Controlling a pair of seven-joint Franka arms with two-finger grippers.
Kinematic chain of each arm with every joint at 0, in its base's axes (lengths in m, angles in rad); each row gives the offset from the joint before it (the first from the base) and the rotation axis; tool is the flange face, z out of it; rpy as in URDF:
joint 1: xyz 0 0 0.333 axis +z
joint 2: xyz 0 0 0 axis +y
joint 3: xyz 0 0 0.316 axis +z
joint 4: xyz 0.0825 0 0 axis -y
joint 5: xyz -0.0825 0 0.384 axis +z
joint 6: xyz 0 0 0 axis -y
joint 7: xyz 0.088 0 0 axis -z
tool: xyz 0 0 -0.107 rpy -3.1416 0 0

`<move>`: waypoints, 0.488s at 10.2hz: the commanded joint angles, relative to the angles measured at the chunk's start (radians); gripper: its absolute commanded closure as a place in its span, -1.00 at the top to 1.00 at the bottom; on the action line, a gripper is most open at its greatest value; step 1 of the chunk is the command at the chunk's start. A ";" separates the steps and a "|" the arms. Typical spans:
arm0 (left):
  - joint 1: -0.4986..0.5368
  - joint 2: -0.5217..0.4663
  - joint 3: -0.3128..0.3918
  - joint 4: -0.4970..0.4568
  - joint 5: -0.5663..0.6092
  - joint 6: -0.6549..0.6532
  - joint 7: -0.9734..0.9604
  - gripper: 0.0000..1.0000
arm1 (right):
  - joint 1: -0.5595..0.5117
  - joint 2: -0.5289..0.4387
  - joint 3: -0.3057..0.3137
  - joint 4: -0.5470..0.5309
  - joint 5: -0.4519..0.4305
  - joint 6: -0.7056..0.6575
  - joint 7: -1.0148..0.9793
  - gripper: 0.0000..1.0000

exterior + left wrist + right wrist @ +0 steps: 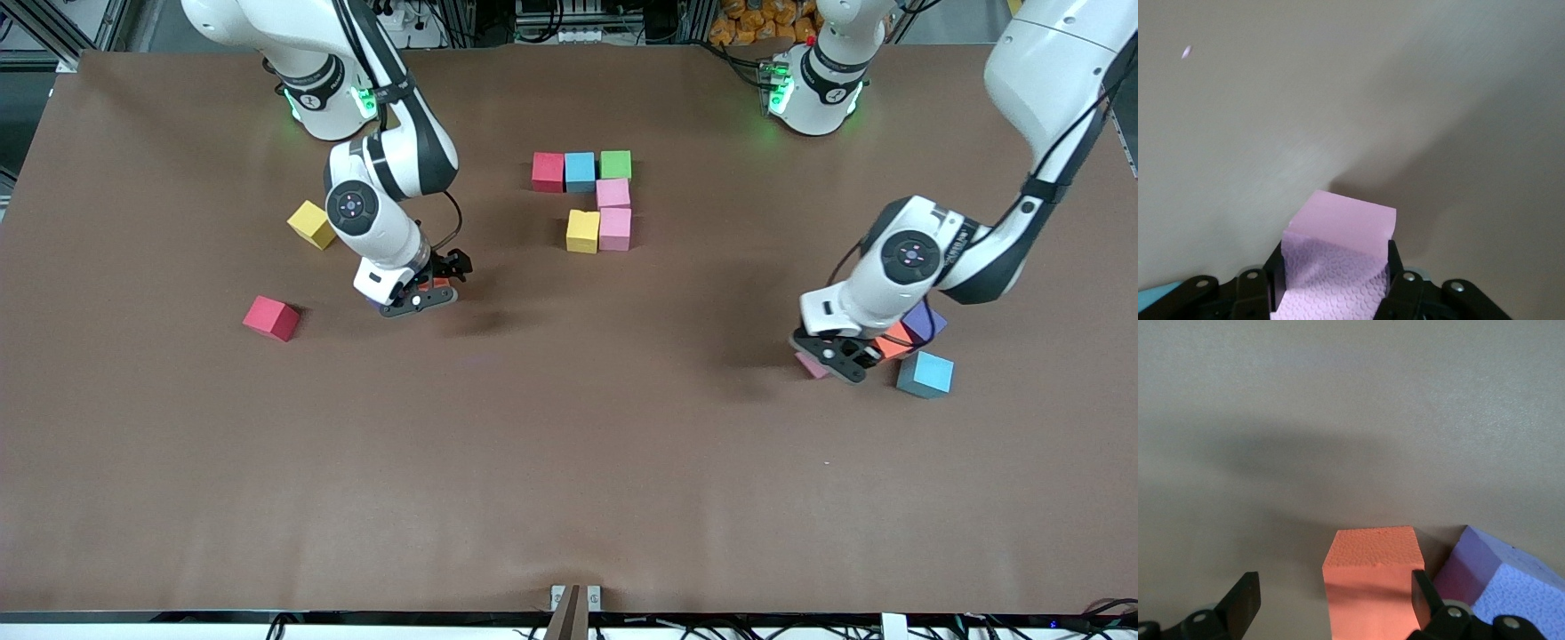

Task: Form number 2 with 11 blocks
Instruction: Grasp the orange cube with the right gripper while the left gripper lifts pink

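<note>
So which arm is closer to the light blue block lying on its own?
Left. Its jaws grip a pink block right beside that blue block; the right arm's jaws stand open over an orange block toward the right arm's end.

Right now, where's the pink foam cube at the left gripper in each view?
Front view: pink foam cube peeks out under the left gripper, toward the left arm's end of the table.
Left wrist view: cube clamped between that gripper's fingers.
Right wrist view: not in it.
Shared landmark: light blue foam cube beside it.
</note>
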 commanded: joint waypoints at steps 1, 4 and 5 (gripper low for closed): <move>-0.086 -0.003 -0.007 0.059 -0.127 -0.058 -0.119 -0.49 | 0.003 -0.019 0.016 -0.058 0.009 0.072 -0.006 1.00; -0.227 -0.008 -0.020 0.148 -0.238 -0.163 -0.415 -0.49 | -0.006 -0.022 0.014 -0.054 0.000 0.071 -0.011 1.00; -0.262 -0.012 -0.023 0.180 -0.276 -0.234 -0.582 -0.49 | -0.017 -0.025 0.013 -0.049 -0.005 0.068 -0.061 1.00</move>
